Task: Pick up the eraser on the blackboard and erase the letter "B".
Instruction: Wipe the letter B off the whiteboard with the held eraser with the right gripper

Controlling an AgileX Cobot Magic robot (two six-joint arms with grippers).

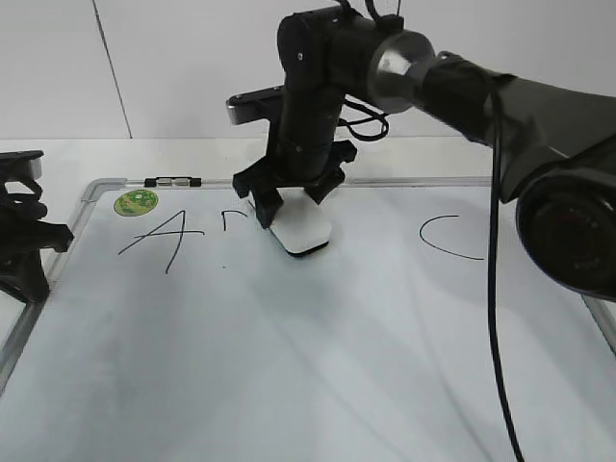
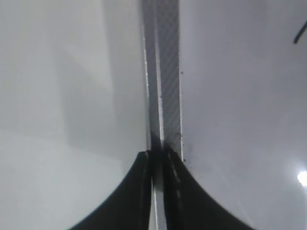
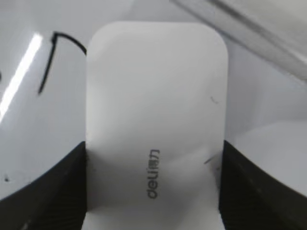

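Observation:
The blackboard [image 1: 289, 366] is a white dry-erase board with a grey frame, lying flat. My right gripper [image 1: 294, 197] is shut on the white eraser [image 1: 303, 229] and presses it onto the board where the letter "B" stands. Only a short hooked stroke of the "B" [image 1: 223, 219] shows left of the eraser; the rest is gone or hidden under it. In the right wrist view the eraser [image 3: 156, 120] sits between both fingers [image 3: 153, 191], with the stroke [image 3: 50, 57] at upper left. My left gripper [image 1: 38, 260] is closed on the board's left frame [image 2: 165, 72], jaws [image 2: 158, 158] straddling it.
The slanted "A" [image 1: 164, 236] is left of the eraser and the open "C" [image 1: 448, 241] is right of it. A round green sticker [image 1: 136, 202] and a small clip [image 1: 171, 181] sit at the board's far left corner. The right arm reaches across the far edge.

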